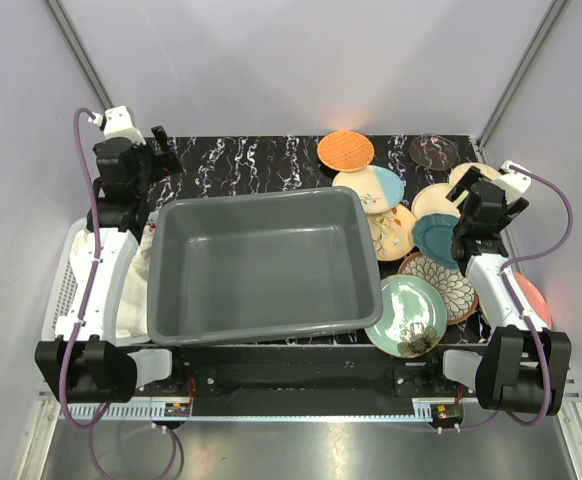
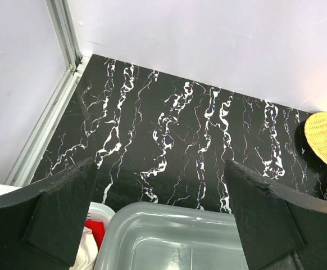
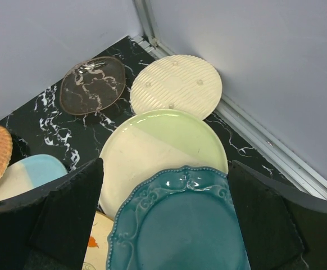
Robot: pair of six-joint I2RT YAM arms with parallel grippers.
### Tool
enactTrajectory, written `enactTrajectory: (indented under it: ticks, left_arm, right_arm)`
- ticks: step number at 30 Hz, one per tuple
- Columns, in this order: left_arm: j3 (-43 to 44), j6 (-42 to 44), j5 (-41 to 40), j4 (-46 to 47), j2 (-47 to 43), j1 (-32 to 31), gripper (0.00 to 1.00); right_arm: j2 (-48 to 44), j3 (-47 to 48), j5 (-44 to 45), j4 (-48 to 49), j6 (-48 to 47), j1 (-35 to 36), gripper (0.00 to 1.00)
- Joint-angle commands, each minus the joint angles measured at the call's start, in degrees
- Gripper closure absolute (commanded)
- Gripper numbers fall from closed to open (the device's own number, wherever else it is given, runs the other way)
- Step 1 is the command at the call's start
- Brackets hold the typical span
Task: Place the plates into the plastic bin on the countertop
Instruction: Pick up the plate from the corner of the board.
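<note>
From above you had ten plates (image 1: 408, 312) to count, all lying on the right side of the countertop (image 1: 251, 160). They overlapped in a cluster just beside the one plastic bin (image 1: 261, 265), and every one was outside it. The bin was a large grey tub with rounded corners and a rolled rim, sitting mid-counter. Both your grippers had their jaws spread wide with nothing between them: the left gripper (image 2: 159, 169) over the bin's far left corner, the right gripper (image 3: 164, 166) above the teal plate (image 3: 180, 225). Only your right wrist camera showed that plate's beaded, scrolled rim and the ridges of the ribbed cream plate (image 3: 177, 84). Your left wrist camera caught just the edge of the orange woven plate (image 2: 326, 138).
</note>
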Motion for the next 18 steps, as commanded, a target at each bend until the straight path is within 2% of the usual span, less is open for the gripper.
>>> enactTrajectory:
  ticks: [1, 2, 5, 8, 10, 13, 15, 18]
  left_arm:
    - [1.8, -1.1, -1.5, 2.2, -1.7, 0.3, 0.01]
    - [1.7, -1.4, -1.5, 2.3, -1.7, 0.3, 0.01]
    - [1.5, -1.7, -1.7, 2.1, -1.6, 0.3, 0.01]
    - [1.5, -1.8, -2.5, 1.8, -1.6, 0.3, 0.01]
    - [1.4, -1.8, -3.1, 1.4, -1.6, 0.3, 0.01]
    - [1.4, -1.9, -3.5, 1.3, -1.6, 0.3, 0.01]
    - [1.7, -2.1, -3.5, 1.2, -1.5, 0.2, 0.01]
    - [1.9, -2.2, -2.7, 1.0, -1.3, 0.2, 0.01]
  right_arm:
    - [-1.0, 0.3, 7.7, 2.4, 1.4, -0.1, 0.0]
    - [-1.0, 0.5, 8.8, 2.1, 1.3, -0.1, 0.0]
    - [-2.3, 0.8, 4.4, 0.1, -5.9, -0.1, 0.0]
    - [-6.9, 1.0, 5.9, -1.2, -3.8, -0.1, 0.0]
    - [-8.9, 1.3, 4.8, -2.2, -8.9, -0.1, 0.0]
    - [-11.4, 6.4, -3.1, -11.9, -15.8, -0.1, 0.0]
    - [-10.3, 10.2, -3.6, -21.1, -15.2, -0.1, 0.0]
    - [-8.1, 12.2, 0.4, -23.7, -7.2, -0.3, 0.0]
